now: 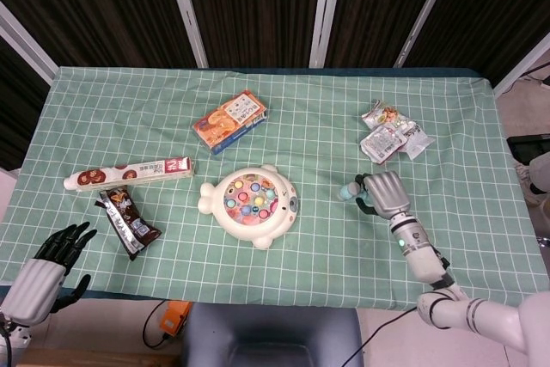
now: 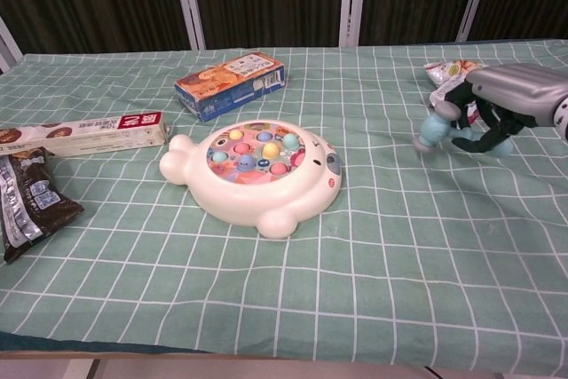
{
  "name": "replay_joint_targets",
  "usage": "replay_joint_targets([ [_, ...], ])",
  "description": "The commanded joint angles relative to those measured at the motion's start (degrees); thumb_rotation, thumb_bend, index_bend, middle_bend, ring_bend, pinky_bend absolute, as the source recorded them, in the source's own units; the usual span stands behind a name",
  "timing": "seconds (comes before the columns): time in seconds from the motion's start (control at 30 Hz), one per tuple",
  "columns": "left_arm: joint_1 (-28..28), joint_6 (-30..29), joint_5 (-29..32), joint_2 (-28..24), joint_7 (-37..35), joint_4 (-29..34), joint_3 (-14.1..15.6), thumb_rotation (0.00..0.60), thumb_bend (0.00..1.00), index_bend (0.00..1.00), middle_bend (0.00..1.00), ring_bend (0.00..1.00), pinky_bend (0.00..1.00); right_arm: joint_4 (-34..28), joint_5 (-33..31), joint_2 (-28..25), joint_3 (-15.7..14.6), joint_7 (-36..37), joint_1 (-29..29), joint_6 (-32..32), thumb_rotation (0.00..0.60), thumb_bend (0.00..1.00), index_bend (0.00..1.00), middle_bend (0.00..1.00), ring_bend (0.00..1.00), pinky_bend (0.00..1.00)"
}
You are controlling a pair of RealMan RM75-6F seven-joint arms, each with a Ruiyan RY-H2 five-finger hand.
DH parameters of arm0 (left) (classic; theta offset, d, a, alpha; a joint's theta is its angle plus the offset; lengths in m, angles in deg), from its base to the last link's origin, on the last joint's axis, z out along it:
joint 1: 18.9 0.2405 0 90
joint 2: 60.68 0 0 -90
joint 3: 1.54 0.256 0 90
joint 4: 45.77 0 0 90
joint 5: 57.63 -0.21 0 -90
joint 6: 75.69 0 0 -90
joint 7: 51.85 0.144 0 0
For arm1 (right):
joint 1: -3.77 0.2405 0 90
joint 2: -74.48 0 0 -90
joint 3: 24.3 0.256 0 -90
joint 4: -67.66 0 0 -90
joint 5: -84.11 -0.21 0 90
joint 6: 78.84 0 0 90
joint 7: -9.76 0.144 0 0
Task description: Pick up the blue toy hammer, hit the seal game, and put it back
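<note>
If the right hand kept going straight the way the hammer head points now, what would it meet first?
Probably the seal game: the right hand holds the blue toy hammer with its head toward the toy, only bare cloth between. Height is unclear; it might pass above.

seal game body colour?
Cream-white seal game, with multicoloured pegs on top; clearest in the chest view.
</note>
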State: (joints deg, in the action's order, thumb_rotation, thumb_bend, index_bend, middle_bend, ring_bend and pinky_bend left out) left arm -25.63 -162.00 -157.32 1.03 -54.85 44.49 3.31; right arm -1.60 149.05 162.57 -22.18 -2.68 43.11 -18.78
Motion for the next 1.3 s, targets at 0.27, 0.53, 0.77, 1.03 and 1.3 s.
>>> replay_joint_targets([
  [0.27, 0.2, -0.5, -0.1, -0.1, -0.2, -0.1, 0.1, 0.600, 0.41, 0.00, 0.02, 0.02, 0.13, 3.6, 2.2, 1.5, 0.2, 0.6, -1.1, -3.4, 0.600, 0.55, 0.98, 0.71, 0.73, 0.79],
  [0.53, 0.3, -0.6, -0.3, -0.2, -0.4, -0.1, 0.3, 0.600, 0.41, 0.00, 0.02, 0.02, 0.13, 4.8, 2.8, 2.1, 1.2, -0.1, -1.5, -4.8, 0.600, 0.52, 0.96, 0.71, 0.72, 0.78],
  [0.77, 0.3, -0.6, -0.3, -0.2, -0.5, 0.0, 0.3, 0.600, 0.41, 0.00, 0.02, 0.02, 0.13, 5.9, 3.6, 2.7, 1.7, -0.7, -2.0, -5.2, 0.600, 0.51, 0.96, 0.71, 0.71, 0.78],
  [1.03, 0.3, -0.6, -0.3, -0.3, -0.5, 0.0, 0.3, 0.600, 0.41, 0.00, 0.02, 0.02, 0.13, 7.9, 4.2, 3.9, 2.2, -1.0, -2.4, -6.0, 0.600, 0.51, 0.96, 0.71, 0.71, 0.78],
  [1.3, 0.4, -0.7, -0.3, -0.3, -0.5, 0.0, 0.3, 0.600, 0.41, 0.00, 0.03, 0.02, 0.13, 8.8, 5.0, 4.4, 2.7, -0.6, -2.8, -6.4, 0.600, 0.51, 0.94, 0.71, 0.71, 0.77],
])
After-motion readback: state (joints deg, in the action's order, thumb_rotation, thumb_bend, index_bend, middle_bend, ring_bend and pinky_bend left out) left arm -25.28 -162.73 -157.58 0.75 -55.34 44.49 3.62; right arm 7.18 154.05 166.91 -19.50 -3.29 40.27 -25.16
